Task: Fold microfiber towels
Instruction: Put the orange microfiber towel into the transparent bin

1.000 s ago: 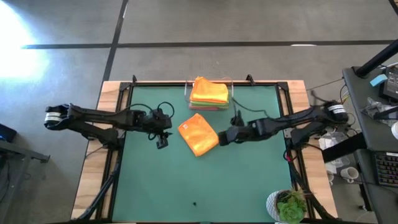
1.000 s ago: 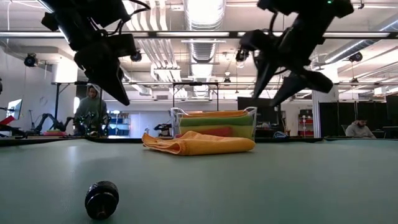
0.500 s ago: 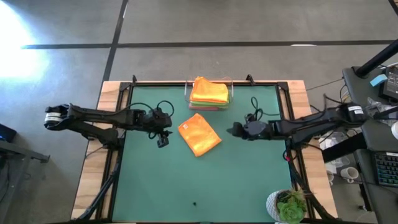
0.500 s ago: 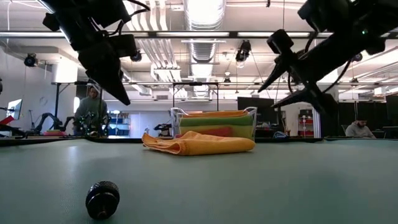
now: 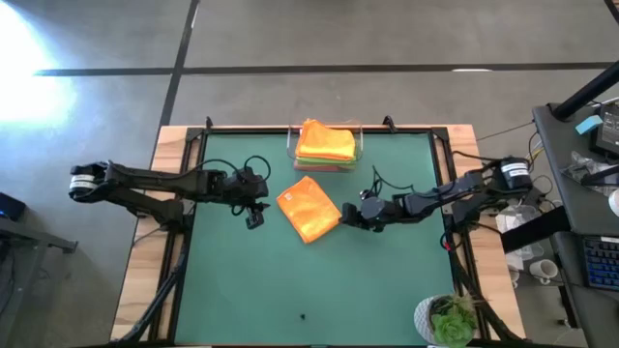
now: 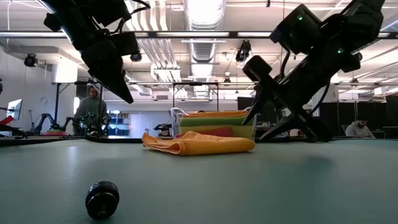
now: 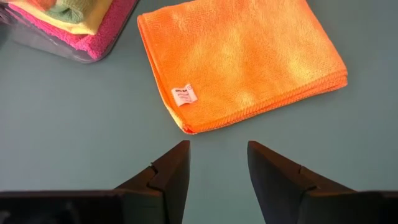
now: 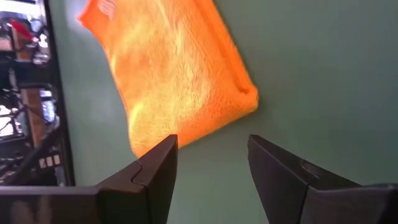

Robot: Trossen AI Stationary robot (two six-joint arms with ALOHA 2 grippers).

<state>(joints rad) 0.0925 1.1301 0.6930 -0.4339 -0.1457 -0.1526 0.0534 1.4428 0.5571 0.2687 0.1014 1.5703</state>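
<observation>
Four folded towels sat stacked in the clear tray (image 5: 359, 145); the last orange towel (image 5: 309, 207) lay folded just before it, between the open, empty left gripper (image 5: 253, 218) and right gripper (image 5: 350, 217), awaiting stacking.

Left arm reaches in from nine o'clock, its tool (image 5: 253, 218) raised, fingers parted and empty. Right arm reaches in from three o'clock, its tool (image 5: 348, 217) low, near centre, fingers part open, empty.

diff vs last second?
Right claw drew back toward its own side, then swung in again low beside the folded orange towel, open and empty. Nothing grabbed or released. Left claw, the towel and the stack in the tray unchanged.
</observation>
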